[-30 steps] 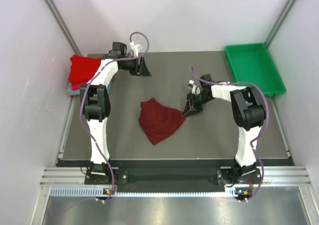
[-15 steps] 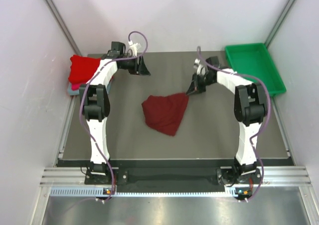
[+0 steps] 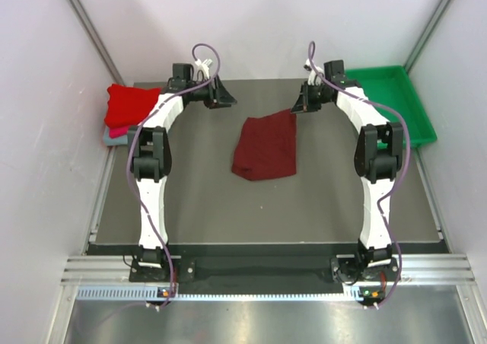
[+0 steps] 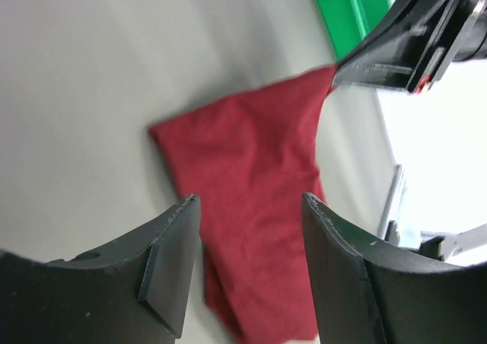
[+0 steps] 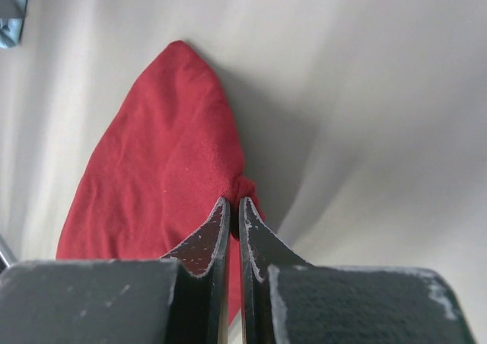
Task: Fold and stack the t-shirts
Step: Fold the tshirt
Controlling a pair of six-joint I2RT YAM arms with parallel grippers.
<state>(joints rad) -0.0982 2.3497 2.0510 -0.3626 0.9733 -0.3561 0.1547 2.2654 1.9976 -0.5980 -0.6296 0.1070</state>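
Observation:
The dark maroon t-shirt (image 3: 265, 148) lies stretched out on the middle back of the table, in a rough rectangle. My right gripper (image 3: 299, 109) is shut on its far right corner, with the cloth pinched between the fingertips (image 5: 234, 207). The shirt also shows in the right wrist view (image 5: 152, 176) and the left wrist view (image 4: 259, 207). My left gripper (image 3: 226, 100) is open and empty at the back of the table, left of the shirt, not touching it. A bright red folded shirt (image 3: 128, 104) sits at the back left on a pink one (image 3: 116, 132) and a grey-blue one (image 3: 111, 138).
A green plastic tray (image 3: 388, 100) stands at the back right corner. The table surface (image 3: 266, 207) is dark grey, with white walls on both sides close to the arms.
My right gripper has pulled the maroon shirt's corner up towards the back of the table, stretching the crumpled shirt into a longer flat shape. The left gripper has shifted slightly right.

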